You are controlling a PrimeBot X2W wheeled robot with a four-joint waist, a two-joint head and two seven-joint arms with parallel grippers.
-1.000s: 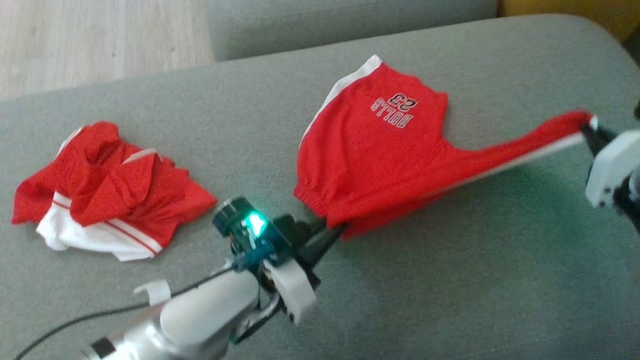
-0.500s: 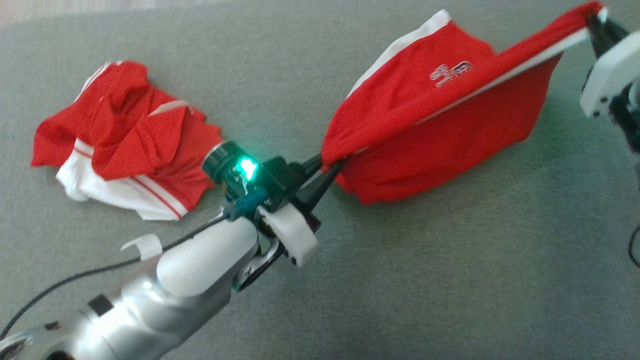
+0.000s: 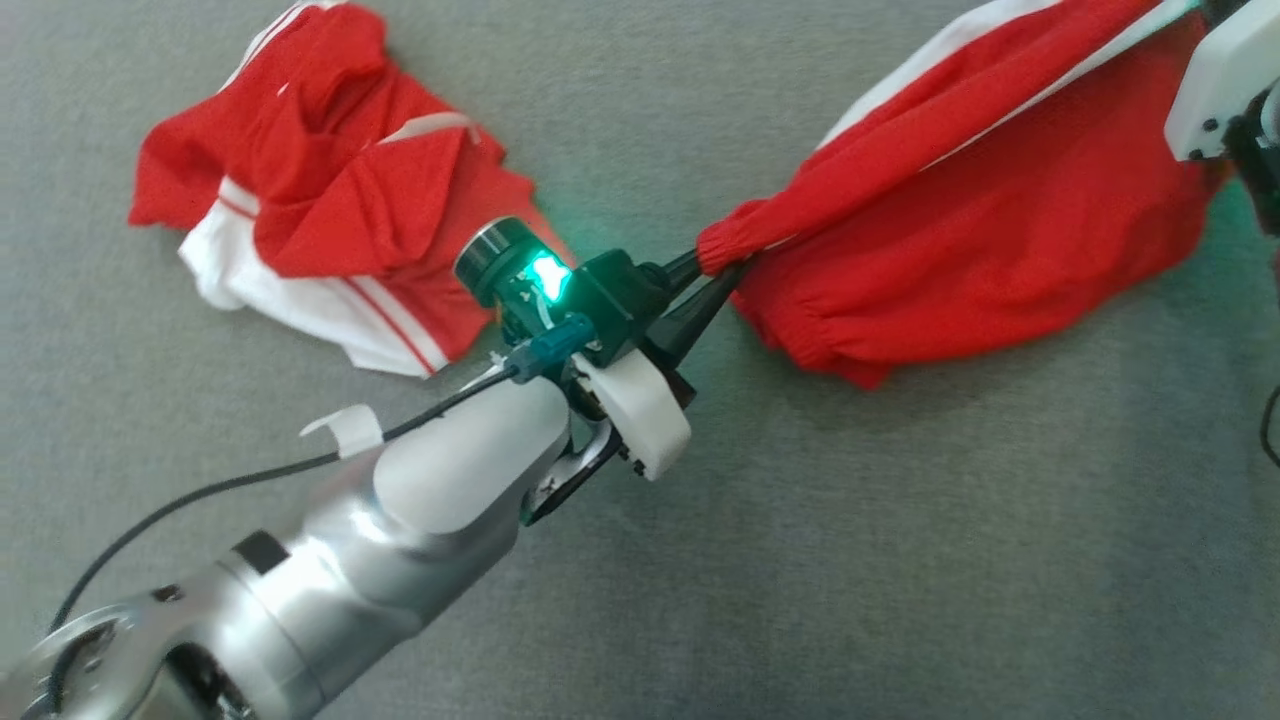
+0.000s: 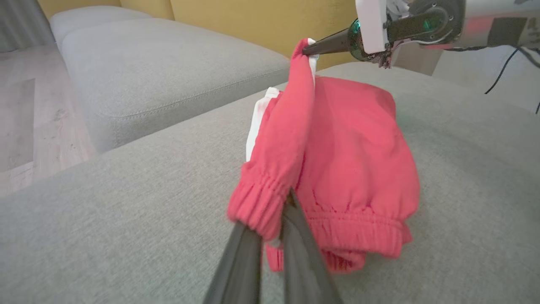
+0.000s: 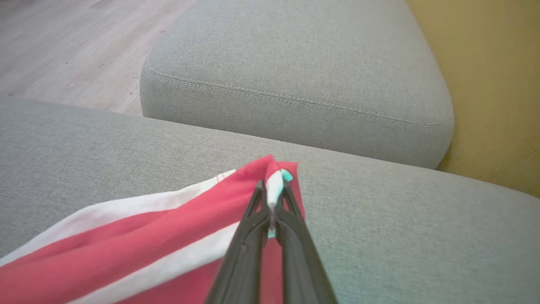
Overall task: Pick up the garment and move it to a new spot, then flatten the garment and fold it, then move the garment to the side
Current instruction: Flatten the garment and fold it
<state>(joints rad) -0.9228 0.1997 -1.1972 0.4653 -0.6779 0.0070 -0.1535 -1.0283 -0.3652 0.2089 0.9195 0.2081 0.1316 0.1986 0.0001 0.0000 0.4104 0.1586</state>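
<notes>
My left gripper (image 3: 715,275) and right gripper (image 5: 272,202) each stay clamped on one end of the red mesh shorts with white side stripes (image 3: 980,230). That edge has swung over, doubling them toward the grey fabric cushion's (image 3: 900,550) far side: folding has begun.

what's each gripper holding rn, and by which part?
Both hold the same shorts. The left gripper pinches one end of the elastic waistband. The right gripper pinches the opposite corner, at the white stripe.
</notes>
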